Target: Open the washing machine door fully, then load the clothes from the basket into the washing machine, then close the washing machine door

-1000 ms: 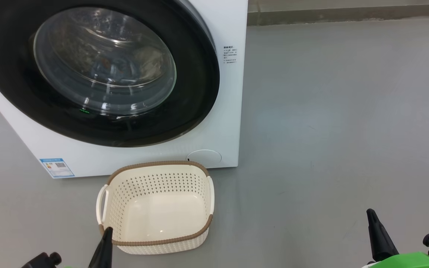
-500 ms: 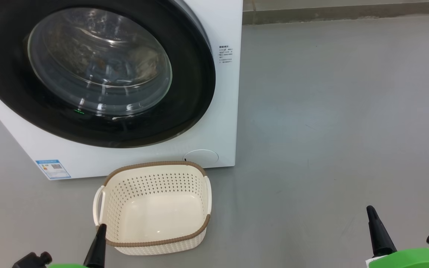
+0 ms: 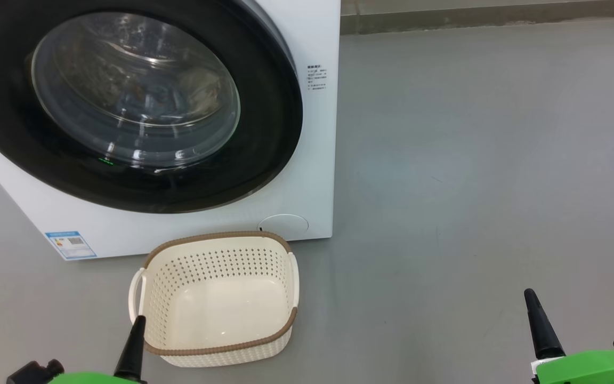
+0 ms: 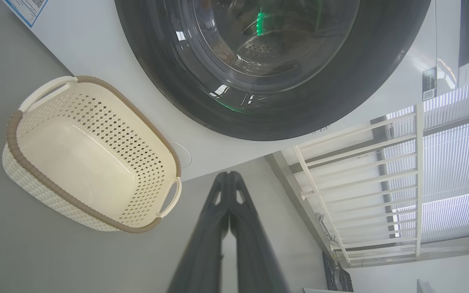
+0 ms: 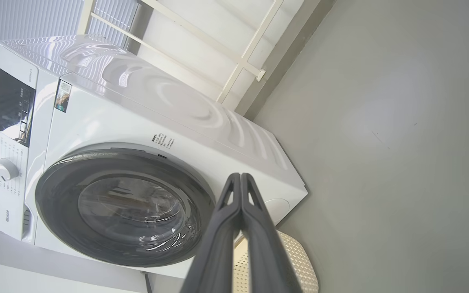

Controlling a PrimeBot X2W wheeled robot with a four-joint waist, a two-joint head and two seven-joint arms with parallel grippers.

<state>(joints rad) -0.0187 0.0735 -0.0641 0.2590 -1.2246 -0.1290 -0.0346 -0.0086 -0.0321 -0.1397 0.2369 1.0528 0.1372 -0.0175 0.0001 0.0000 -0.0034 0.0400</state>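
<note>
Completion is judged reached; only a resting pose is called for. At lower left the left gripper [image 3: 138, 321] is held low, fingers pressed together on nothing, beside the bare basket [image 3: 216, 235]. The clothes [image 3: 147, 97] are glimpsed behind the closed washing machine door [image 3: 267, 133]. At lower right the right gripper [image 3: 531, 301] is likewise pinched and empty.

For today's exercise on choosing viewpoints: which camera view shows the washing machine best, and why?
The right wrist view: the washing machine appears almost whole, with control panel, knob and closed door. The head view crops it to door and lower front; the left wrist view likewise.
</note>
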